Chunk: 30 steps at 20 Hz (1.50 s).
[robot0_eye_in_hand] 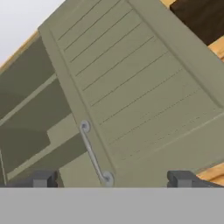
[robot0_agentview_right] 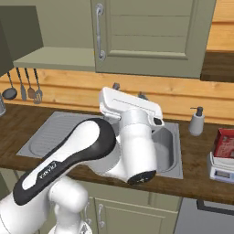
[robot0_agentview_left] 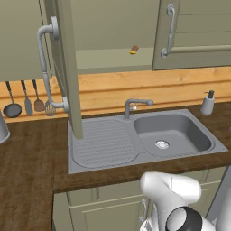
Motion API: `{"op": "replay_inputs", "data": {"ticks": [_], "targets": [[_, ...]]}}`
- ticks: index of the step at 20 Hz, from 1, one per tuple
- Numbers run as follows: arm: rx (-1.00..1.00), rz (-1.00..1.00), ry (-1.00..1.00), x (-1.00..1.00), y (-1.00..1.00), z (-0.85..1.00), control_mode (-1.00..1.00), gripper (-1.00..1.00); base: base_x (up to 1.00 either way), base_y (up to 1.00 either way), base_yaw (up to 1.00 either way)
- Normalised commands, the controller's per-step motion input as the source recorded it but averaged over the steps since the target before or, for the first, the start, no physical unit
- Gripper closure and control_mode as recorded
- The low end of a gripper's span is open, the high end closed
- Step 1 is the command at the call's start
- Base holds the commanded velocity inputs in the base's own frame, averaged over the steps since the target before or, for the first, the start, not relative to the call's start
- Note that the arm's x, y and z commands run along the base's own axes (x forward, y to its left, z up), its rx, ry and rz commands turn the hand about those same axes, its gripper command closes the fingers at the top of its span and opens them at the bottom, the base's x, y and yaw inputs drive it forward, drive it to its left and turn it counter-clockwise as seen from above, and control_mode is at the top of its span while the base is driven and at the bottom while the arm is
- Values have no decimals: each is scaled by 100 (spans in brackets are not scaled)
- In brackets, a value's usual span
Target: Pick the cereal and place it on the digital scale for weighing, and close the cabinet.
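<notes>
Kitchen setting: dark wooden counter (robot0_agentview_left: pixel 27 171) carrying a grey sink (robot0_agentview_left: pixel 173 133) with its tap (robot0_agentview_left: pixel 135 106), a soap dispenser (robot0_agentview_right: pixel 197 121) at the right, and utensils (robot0_agentview_left: pixel 25 103) hanging at the left edge of the left base view.
Cereal: red box (robot0_agentview_right: pixel 225 144) sitting on top of the digital scale (robot0_agentview_right: pixel 221 170) at the right edge of the right base view; this part of the job is looking finished.
Cabinet: olive-grey wall cabinet (robot0_agentview_left: pixel 108 31) in the upper part of the left base view, with its left door (robot0_agentview_left: pixel 67 67) swinging out towards the camera and its right door (robot0_agentview_right: pixel 151 34) lying flat and shut.
Shelf: a small yellow-and-red item (robot0_agentview_left: pixel 133 49) lying inside the open cabinet, upper centre of the left base view.
Gripper: gripper (robot0_eye_in_hand: pixel 111 178) standing wide open and holding nothing, its two tips rising at the bottom of the hand view.
Aim: hand camera facing the shut right door and its bar handle (robot0_eye_in_hand: pixel 94 153), with the open shelf space at the frame's left.
Remaining: judging by the open left door, closing the cabinet is what is left; the gripper is touching neither door.
</notes>
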Motion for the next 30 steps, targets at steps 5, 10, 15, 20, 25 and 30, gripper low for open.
{"op": "replay_inputs", "data": {"ticks": [5, 10, 15, 20, 25, 30], "targets": [[24, 17, 26, -23, 15, 3, -100, -100, 0, 0, 0], [33, 1, 7, -15, 45, -35, -100, -100, 0, 0, 0], [33, 0, 0, -8, 53, -57, -100, -100, 0, 0, 0], [35, 0, 0, -8, 72, -65, -100, -100, 0, 0, 0], [23, 0, 0, -7, 100, -44, -100, -100, 0, 0, 0], [19, 1, -2, -29, 100, -35, -100, -100, 0, 0, 0]]}}
